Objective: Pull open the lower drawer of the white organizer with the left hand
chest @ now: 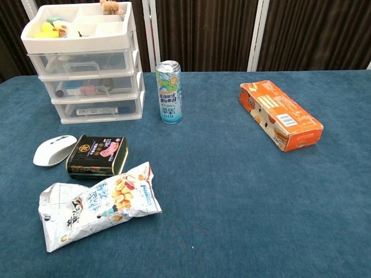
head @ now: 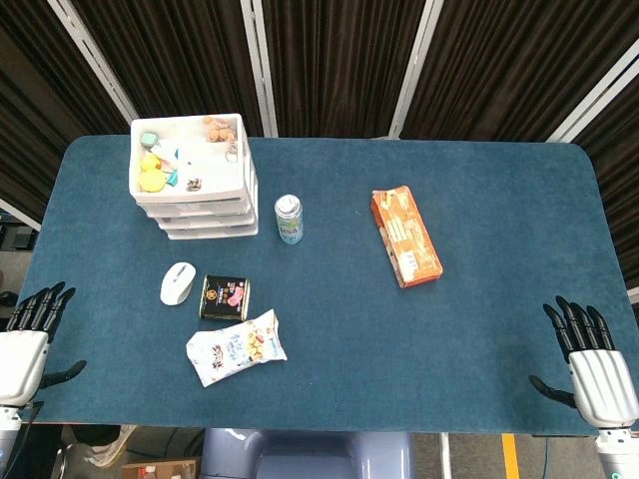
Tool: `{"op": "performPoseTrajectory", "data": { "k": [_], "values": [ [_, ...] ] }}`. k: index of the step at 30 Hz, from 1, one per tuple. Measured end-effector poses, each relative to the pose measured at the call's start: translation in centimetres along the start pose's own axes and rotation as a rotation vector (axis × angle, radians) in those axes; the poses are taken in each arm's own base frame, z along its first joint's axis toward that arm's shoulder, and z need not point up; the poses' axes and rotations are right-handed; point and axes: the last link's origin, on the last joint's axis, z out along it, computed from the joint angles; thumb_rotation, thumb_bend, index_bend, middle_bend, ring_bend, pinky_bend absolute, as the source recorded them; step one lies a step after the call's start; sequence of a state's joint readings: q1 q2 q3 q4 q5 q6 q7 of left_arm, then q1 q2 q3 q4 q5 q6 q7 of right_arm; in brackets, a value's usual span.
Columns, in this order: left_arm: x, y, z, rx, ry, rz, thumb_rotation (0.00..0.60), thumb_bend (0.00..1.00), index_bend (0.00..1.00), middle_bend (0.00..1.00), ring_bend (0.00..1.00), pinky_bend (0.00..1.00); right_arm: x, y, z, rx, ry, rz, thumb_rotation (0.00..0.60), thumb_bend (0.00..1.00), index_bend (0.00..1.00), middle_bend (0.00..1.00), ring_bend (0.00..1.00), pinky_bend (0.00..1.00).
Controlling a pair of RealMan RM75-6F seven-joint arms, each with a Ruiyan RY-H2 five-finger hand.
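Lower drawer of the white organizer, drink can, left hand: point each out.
lower drawer [chest: 99,110]: chest view, on its clear front under the handle.
drink can [chest: 169,92]: chest view, mid label.
left hand [head: 24,349]: head view, on the white back of the hand.

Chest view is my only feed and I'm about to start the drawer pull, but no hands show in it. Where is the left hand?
Observer: The left hand sits at the table's near-left edge, fingers apart, holding nothing.
Operator: And the right one?
Observer: The right hand is at the near-right edge, also empty.
Operator: Anything between the left hand and the organizer?
Observer: The white mouse lies in front of the white organizer, towards the left hand.
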State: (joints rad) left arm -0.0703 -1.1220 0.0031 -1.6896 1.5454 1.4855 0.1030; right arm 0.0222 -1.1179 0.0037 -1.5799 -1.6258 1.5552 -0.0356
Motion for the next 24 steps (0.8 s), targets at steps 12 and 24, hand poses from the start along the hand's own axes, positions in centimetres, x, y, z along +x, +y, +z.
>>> {"op": "performPoseTrajectory", "data": {
  "k": [12, 24],
  "values": [
    [0.0, -0.1, 0.1, 0.004, -0.001, -0.011, 0.6, 0.09, 0.0, 0.0, 0.0, 0.09, -0.1, -0.1, 0.1, 0.004, 0.001, 0.0, 0.6, 0.09, 0.0, 0.0, 0.0, 0.0],
    [0.8, 1.3, 1.9, -0.023, 0.09, -0.161, 0.6, 0.52, 0.14, 0.8, 0.74, 0.79, -0.1, 0.1, 0.1, -0.004, -0.011, 0.016, 0.6, 0.09, 0.0, 0.0, 0.0, 0.0]
  ]
}}
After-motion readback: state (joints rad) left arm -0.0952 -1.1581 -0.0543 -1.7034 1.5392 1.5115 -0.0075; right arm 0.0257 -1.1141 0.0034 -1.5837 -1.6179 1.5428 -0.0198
